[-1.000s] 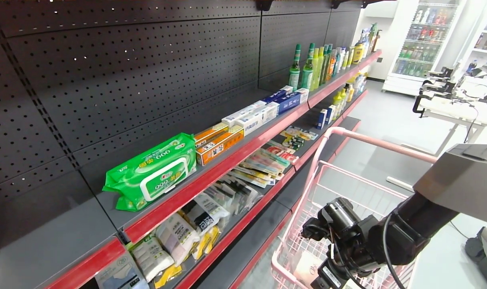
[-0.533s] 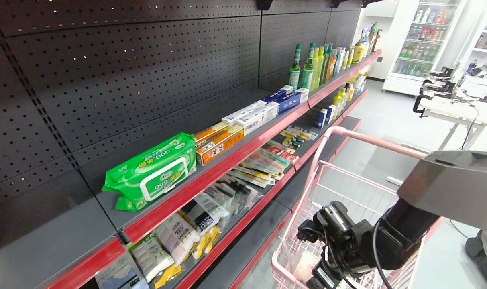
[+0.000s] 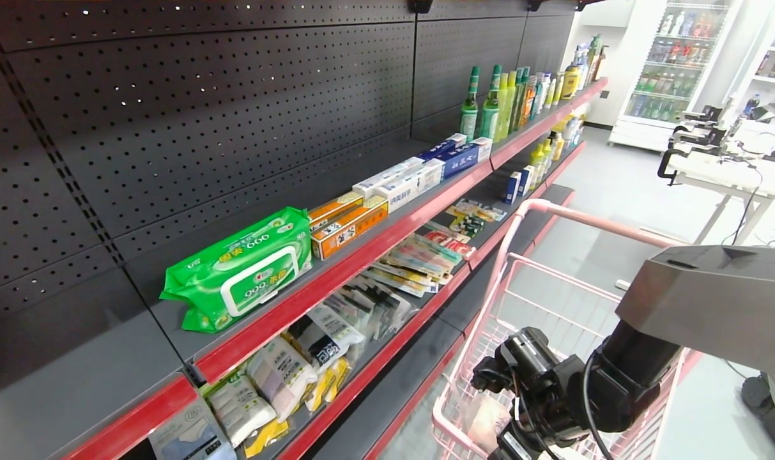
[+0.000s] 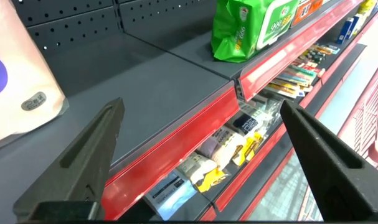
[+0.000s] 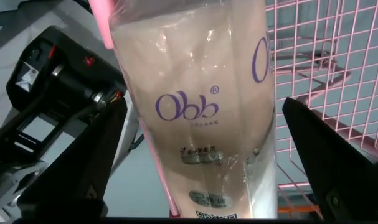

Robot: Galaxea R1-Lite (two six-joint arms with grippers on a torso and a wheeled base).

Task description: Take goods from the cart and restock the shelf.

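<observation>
A pale pink plastic-wrapped tissue pack (image 5: 201,124) stands in the pink wire cart (image 3: 528,268). My right gripper (image 5: 203,102) is open, one finger on each side of the pack with a gap on both sides. From the head, the right wrist (image 3: 540,383) reaches down into the cart beside that pack (image 3: 486,418). My left gripper (image 4: 201,104) is open and holds nothing, above the bare grey shelf board (image 4: 145,93). Another pink-and-white tissue pack (image 4: 14,81) stands on that board. A green wipes pack (image 3: 240,268) lies farther along the shelf (image 3: 336,275).
Orange, white and blue boxes (image 3: 349,223) and green bottles (image 3: 489,108) line the shelf beyond the wipes. Lower shelves (image 3: 387,364) hold bagged goods and toothbrush packs. A black pegboard wall (image 3: 234,115) backs the shelf. The aisle floor (image 3: 617,185) is open past the cart.
My right arm has sunk lower into the cart and shifted left toward the pink pack. The head view has shifted slightly.
</observation>
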